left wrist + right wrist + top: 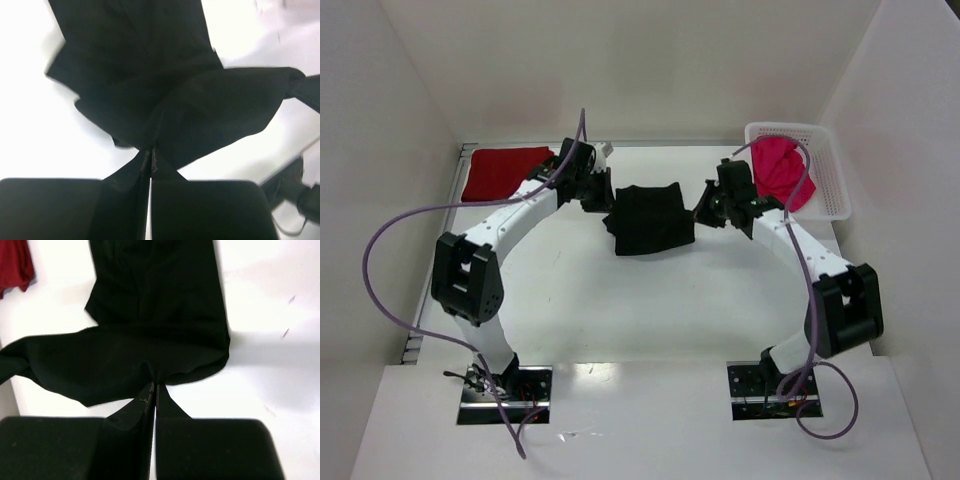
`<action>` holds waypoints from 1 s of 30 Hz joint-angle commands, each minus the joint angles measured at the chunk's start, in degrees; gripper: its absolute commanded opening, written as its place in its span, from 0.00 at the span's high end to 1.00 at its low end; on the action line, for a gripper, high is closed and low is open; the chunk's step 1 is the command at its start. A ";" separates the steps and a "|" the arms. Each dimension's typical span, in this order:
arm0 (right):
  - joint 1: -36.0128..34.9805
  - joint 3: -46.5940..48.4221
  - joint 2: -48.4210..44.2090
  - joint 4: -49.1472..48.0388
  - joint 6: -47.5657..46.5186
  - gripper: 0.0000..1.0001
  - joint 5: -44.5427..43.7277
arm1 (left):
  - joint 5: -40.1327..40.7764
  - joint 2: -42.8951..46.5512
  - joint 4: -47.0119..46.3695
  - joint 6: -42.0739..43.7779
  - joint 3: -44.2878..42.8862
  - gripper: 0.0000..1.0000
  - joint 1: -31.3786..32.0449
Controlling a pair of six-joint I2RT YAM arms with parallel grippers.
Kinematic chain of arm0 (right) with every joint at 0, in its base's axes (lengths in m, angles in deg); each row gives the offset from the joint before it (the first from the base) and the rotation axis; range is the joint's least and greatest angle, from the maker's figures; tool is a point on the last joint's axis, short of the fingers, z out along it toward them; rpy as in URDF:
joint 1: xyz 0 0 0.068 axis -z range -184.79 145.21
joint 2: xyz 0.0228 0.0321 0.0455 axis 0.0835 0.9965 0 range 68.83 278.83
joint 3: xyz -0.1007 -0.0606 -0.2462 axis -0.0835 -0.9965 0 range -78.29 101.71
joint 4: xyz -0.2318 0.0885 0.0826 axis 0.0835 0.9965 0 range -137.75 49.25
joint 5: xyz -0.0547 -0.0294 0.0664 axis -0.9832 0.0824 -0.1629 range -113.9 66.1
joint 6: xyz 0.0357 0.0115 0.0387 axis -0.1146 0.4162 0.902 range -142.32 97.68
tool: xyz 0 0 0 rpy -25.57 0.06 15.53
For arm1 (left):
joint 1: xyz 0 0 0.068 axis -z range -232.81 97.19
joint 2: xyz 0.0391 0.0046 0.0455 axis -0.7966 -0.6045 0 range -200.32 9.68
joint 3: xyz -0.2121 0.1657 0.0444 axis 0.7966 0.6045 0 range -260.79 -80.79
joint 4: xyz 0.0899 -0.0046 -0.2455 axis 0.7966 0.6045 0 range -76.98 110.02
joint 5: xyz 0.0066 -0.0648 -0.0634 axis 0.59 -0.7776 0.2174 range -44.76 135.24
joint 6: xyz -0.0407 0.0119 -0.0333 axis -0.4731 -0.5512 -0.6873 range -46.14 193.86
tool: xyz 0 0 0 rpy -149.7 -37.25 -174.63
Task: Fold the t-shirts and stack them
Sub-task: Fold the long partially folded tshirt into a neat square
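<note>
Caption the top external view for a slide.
Left gripper and right gripper pinch the black t-shirt between them; dark red t-shirt far left, pink-red t-shirt in the basket.

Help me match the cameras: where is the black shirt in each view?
Top external: black shirt at centre, toward the far side.
Left wrist: upper middle, pinched by the left claw.
Right wrist: upper middle, pinched by the right claw.
Landmark: dark red shirt, far left in top external, top-left corner in right wrist, not in left wrist.
</note>
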 commanded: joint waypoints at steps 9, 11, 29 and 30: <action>2.42 18.53 21.08 -7.04 -4.41 1.00 2.81 | -7.86 -18.73 -0.59 5.05 -18.07 1.00 -8.87; 2.94 21.52 23.82 -7.82 -3.88 1.00 3.34 | -11.01 -21.47 -0.58 5.67 -21.15 1.00 -10.27; 6.20 39.54 42.20 -10.37 -4.06 0.92 3.26 | -11.66 -43.19 2.41 6.81 -49.90 0.50 -11.42; 6.20 40.77 42.81 -11.16 -4.76 0.92 3.25 | -10.96 -43.19 2.41 6.81 -50.43 0.50 -11.43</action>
